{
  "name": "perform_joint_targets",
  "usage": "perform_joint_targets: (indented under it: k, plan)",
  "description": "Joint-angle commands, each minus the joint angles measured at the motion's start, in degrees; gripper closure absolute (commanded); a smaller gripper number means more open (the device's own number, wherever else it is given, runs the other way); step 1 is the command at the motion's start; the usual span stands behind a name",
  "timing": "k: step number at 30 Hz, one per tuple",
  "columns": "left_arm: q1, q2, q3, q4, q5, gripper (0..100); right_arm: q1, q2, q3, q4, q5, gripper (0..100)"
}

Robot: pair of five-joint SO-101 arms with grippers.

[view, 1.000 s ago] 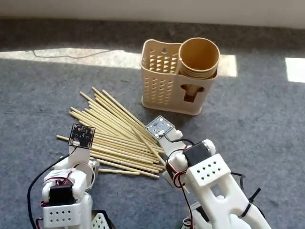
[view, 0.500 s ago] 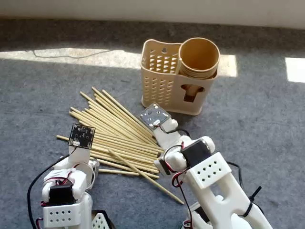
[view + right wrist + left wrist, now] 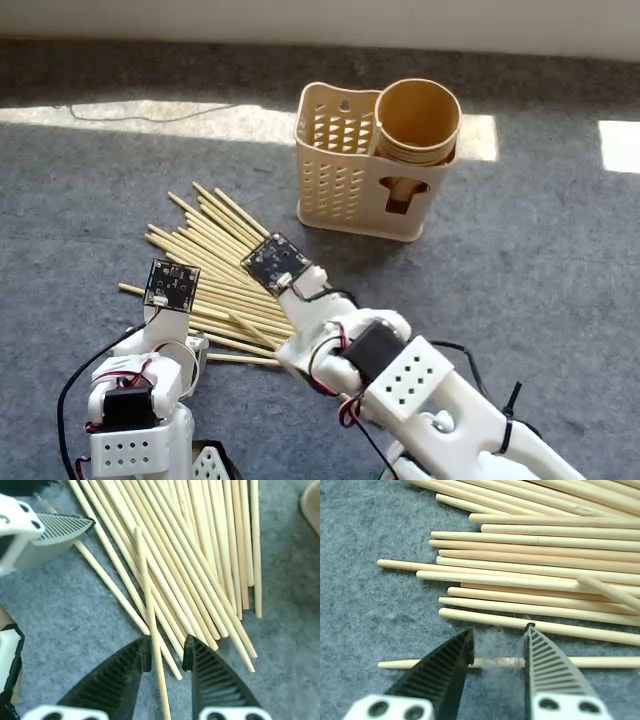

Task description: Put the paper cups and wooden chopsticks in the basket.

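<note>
In the lower left of the high view the left arm stands at the near edge of the wooden chopsticks [image 3: 215, 250]. Its left gripper [image 3: 497, 635] is partly open and gripping nothing. One loose chopstick [image 3: 600, 662] lies flat on the grey carpet [image 3: 540, 250], crossing the gap between the two jaws, with the rest of the pile just beyond the tips.

The pile fans across the left centre of the frame. At centre the right arm comes in from the lower right, over the pile's right side. The right gripper [image 3: 166, 647] has its jaws slightly apart, and a slanted chopstick [image 3: 142, 565] lying across the others runs between them, close against the black jaw but not pinched.

In the upper centre, well apart from both grippers, the basket [image 3: 335, 175] stands upright with the stacked paper cups [image 3: 418, 115] in its right compartment
</note>
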Motion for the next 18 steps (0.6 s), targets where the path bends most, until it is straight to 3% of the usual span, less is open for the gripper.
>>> perform_joint_targets:
  k: [1, 9, 18]
  plan:
    - [1.01, -0.31, 1.19, 0.09, 0.18, 84, -2.51, -0.75, 3.38, -8.13, -2.29, 88.2]
    - [1.01, -0.31, 1.19, 0.09, 0.18, 84, -3.91, -0.75, 14.20, -22.55, -4.84, 88.2]
    - [1.01, -0.31, 1.19, 0.09, 0.18, 84, -5.41, -0.75, 18.15, -25.36, -4.75, 88.3]
